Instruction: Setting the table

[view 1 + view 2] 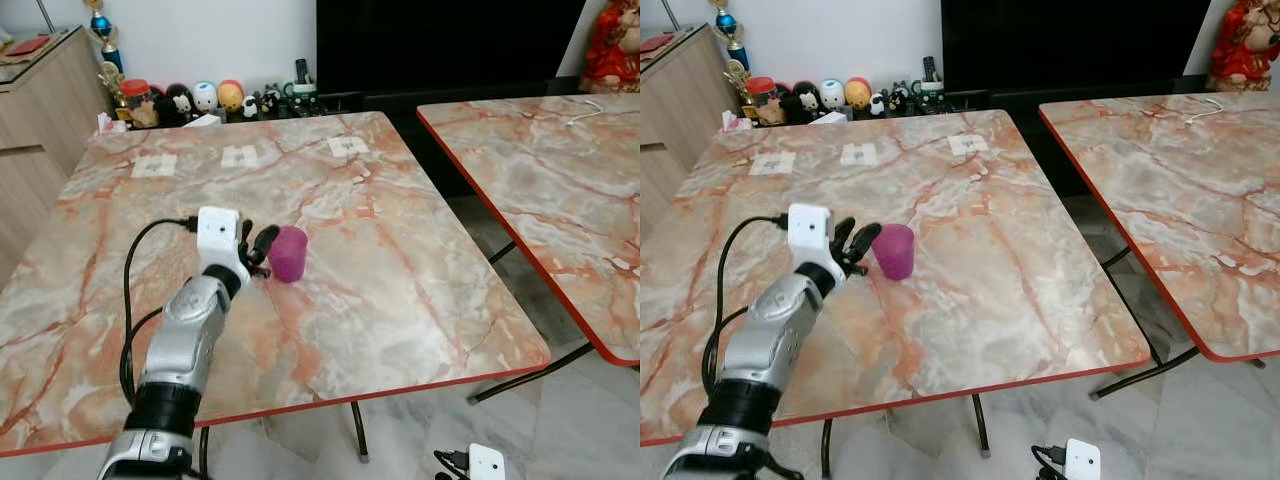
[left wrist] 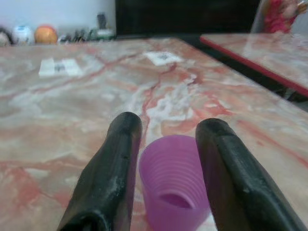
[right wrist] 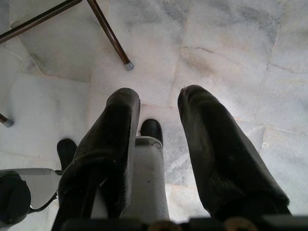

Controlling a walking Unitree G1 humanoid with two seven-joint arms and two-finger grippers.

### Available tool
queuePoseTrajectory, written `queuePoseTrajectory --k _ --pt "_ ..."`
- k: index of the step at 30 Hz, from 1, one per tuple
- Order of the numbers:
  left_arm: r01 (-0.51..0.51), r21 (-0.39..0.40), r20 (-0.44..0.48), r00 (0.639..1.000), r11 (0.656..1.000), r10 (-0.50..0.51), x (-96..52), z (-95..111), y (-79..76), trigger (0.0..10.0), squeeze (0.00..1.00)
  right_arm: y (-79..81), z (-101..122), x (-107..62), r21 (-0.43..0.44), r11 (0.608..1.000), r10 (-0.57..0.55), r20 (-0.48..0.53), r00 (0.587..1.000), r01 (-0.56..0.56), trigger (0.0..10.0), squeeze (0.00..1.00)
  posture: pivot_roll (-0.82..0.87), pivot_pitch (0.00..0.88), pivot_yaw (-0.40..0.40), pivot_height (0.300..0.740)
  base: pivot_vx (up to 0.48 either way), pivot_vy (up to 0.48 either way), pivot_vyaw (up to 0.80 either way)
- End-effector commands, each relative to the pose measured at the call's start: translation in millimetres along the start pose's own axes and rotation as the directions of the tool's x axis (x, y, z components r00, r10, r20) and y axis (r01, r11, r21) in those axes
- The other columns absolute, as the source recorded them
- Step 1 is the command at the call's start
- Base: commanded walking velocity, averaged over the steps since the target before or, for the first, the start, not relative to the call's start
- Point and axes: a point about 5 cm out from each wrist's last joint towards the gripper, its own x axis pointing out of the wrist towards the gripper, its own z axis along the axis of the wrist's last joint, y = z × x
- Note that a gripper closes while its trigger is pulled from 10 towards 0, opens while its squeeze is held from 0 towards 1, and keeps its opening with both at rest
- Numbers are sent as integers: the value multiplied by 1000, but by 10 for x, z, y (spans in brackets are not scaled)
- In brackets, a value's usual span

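Left eye view has the left gripper [image 1: 262, 247] stretched out over the near table [image 1: 400, 260], its black fingers spread apart with the purple cup [image 1: 289, 253] just ahead of them, toward the robot's right and a touch further out from its body. From the left wrist view the cup [image 2: 174, 180] sits between the two fingers [image 2: 113, 168] with the right one overlapping its edge; the hand looks spread around it rather than pinching it, though I can't be sure one finger isn't brushing the ribbed wall. The cup stands on the marble top, roughly mid-table and a little toward the robot's side, well short of the three white cards [image 1: 239, 156] at the far edge. Its long axis runs straight up and down; it stands mouth-up. The fingers come at it level with the table, across that axis. The left arm is plainly the nearer one. The right gripper [image 3: 156, 144] hangs down beside the table over the pale floor tiles [image 3: 231, 43], fingers parted and holding nothing. My guess is the next move hinges on closing squarely across the cup's middle without tipping it.
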Motion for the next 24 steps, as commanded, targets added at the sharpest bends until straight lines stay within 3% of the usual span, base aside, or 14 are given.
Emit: queuePoseTrajectory --k 1,4,5,6,8,24 --pt "-4 4 -43 999 1000 4 27 -49 -9 10000 1000 -11 -17 -4 -10 1000 -5 -9 1000 4 10000 0 50 0 -8 740 0 0 0" --pt "-26 21 -97 995 999 28 95 -70 -45 10000 1000 -11 -18 -4 -13 1000 -5 -11 1000 5 10000 0 48 0 -5 740 0 0 0" --pt "-29 47 -132 991 998 35 122 -95 -69 10000 867 -10 -19 -4 -13 1000 -5 -11 1000 5 10000 0 47 0 -3 740 0 0 0" --pt "-25 60 -142 989 998 34 128 -104 -78 10000 35 -9 -19 -4 -13 1000 -5 -11 1000 5 10000 0 46 0 -2 740 0 0 0" --pt "-27 94 -161 986 995 42 153 -135 -108 10000 0 -7 -22 -4 -13 1000 -4 -12 1000 4 10000 0 43 0 -1 740 0 0 0" --pt "-101 34 -193 975 994 106 282 -86 -143 10000 0 -3 -12 -1 -12 1000 -4 -10 1000 4 10000 0 42 0 -2 740 0 0 0"
